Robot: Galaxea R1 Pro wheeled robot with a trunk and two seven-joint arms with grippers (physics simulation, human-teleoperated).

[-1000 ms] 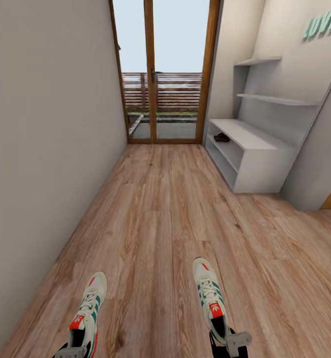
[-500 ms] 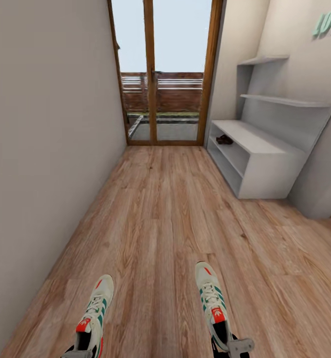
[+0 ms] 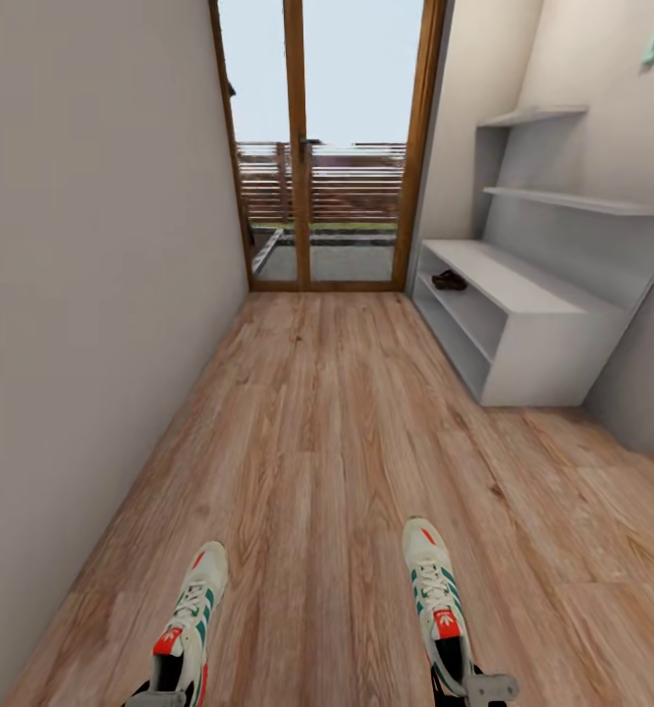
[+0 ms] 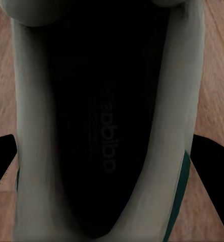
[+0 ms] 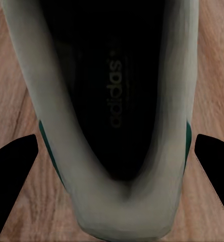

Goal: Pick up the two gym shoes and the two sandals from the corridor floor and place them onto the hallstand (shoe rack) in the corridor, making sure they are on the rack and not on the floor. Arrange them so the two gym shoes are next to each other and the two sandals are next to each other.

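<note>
Gym shoes (image 3: 191, 628) (image 3: 439, 614) — one clamped at the heel in each tool (image 3: 155, 699) (image 3: 489, 687) — toes toward hallstand (image 3: 523, 334).

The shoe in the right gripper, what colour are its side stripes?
Green, on the cream-white gym shoe; clearest in the head view.

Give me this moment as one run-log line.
phase: carrying | left gripper: holds left gym shoe | right gripper: holds right gym shoe | hallstand: ahead right, dark sandal on upper tier

Gym shoe (image 5: 117, 116) seemingly between dark claw (image 5: 114, 156) tips.
</note>
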